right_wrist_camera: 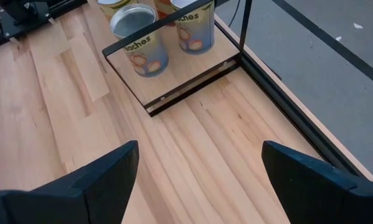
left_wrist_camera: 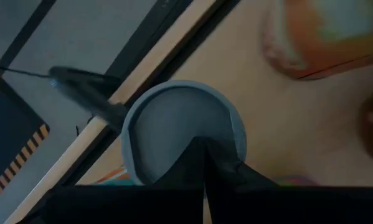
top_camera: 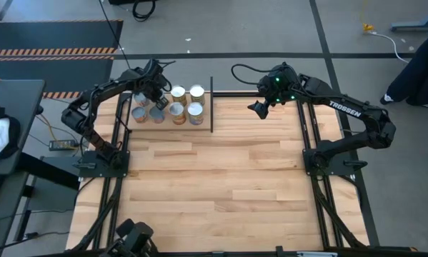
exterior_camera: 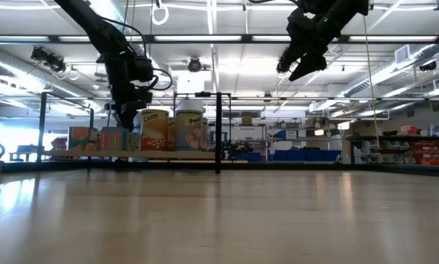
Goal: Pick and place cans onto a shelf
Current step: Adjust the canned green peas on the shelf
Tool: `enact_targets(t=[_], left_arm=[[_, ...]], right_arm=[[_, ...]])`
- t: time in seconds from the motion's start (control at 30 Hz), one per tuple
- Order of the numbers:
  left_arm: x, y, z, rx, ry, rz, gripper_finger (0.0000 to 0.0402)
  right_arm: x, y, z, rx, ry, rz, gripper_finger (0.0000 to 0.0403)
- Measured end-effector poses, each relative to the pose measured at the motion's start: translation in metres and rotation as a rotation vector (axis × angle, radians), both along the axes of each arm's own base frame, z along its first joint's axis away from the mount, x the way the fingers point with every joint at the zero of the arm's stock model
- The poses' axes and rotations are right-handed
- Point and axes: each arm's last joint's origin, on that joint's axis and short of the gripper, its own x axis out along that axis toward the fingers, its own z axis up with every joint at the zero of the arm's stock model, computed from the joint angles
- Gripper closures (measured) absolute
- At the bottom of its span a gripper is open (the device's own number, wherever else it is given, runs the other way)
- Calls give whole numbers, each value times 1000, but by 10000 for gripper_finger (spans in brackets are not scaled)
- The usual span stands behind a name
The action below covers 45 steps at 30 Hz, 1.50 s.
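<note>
On the shelf [top_camera: 211, 106], cans [top_camera: 178, 109] clustered, left tool [top_camera: 158, 98] closed, right tool [top_camera: 259, 108] open

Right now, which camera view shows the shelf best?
The high view: it shows the whole shelf from above, with the cans on it. The low view sees only its side, the right wrist view one end, the left wrist view only a few cans close up.

Cans [top_camera: 178, 107] clustered on the shelf [top_camera: 206, 123] at the table's [top_camera: 221, 185] far left corner. Left gripper [top_camera: 155, 95] directly above that cluster; right gripper [top_camera: 259, 108] to the shelf's right, raised over bare tabletop.
</note>
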Motion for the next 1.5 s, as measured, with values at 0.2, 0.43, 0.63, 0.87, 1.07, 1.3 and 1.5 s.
enact_targets(t=[0.2, 0.43, 0.63, 0.87, 1.07, 1.3, 1.5], left_arm=[[1, -1, 1, -5, 9, -26, 398], [-2, -4, 3, -14, 25, -17, 398], [-4, -6, 6, -10, 29, -15, 397], [-3, -6, 6, -4, 25, -14, 397], [-3, -6, 7, -4, 21, -7, 397], [1, -8, 7, -9, 0, -17, 397], [1, -7, 8, 5, -13, -9, 397]], right_arm=[[0, 0, 0, 3, 0, -2, 56], [0, 0, 0, -4, 9, 8, 56], [0, 0, 0, -11, 11, 14, 56], [0, 0, 0, -11, 11, 15, 56], [0, 0, 0, -11, 11, 15, 56], [0, 0, 0, -24, 16, 28, 56], [0, 0, 0, -24, 16, 28, 56]])
